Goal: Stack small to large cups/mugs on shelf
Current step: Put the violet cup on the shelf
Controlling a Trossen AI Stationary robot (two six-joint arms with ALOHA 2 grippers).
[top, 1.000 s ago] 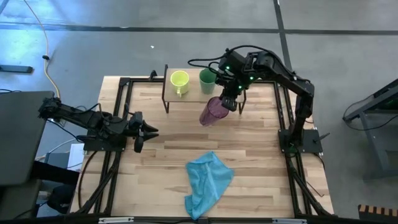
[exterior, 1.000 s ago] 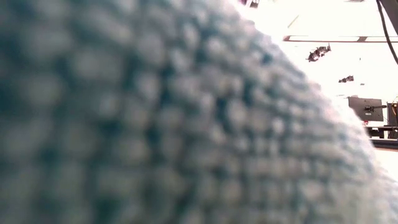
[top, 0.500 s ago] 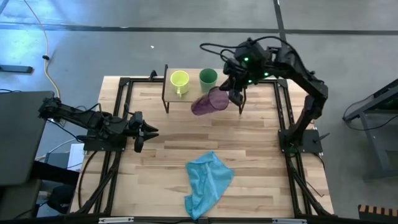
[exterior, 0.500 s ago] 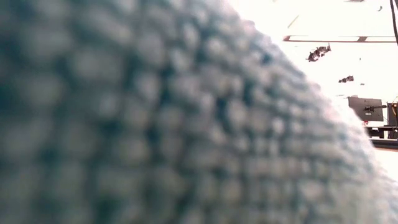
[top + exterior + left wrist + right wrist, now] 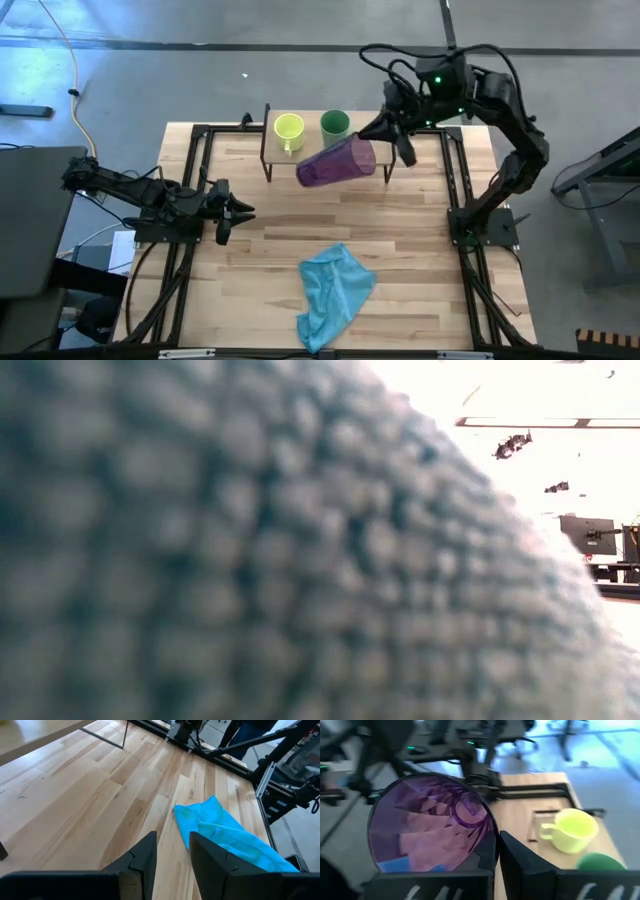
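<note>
Above the table, in the high view, the short yellow-green mug with a handle (image 5: 289, 129) and the green cup (image 5: 334, 125) stand side by side on the low riser shelf with a light wooden top and thin black legs (image 5: 309, 149); neither is nested in the other, so the stacking looks hardly begun; the taller translucent purple cup (image 5: 336, 164) is off the table, tipped on its side in front of the shelf, its mouth toward the right gripper (image 5: 385, 137), which pinches its wall near the rim with clenched fingers; the right arm reaches in from the far right corner, elbow raised, wrist bent down toward the shelf; the left gripper (image 5: 240, 213) waits low at the left edge of the table, grasping nothing, its jaws a little apart; a crumpled light blue cloth (image 5: 334, 292) lies near the front edge.

In the low view, blurred blue-grey woven cloth fills nearly everything, so no cup shows.

In the left wrist view, the fingers frame bare planks and the blue cloth.

In the right wrist view, the purple cup sits at the fingers, with the mug and the green cup beyond.
</note>
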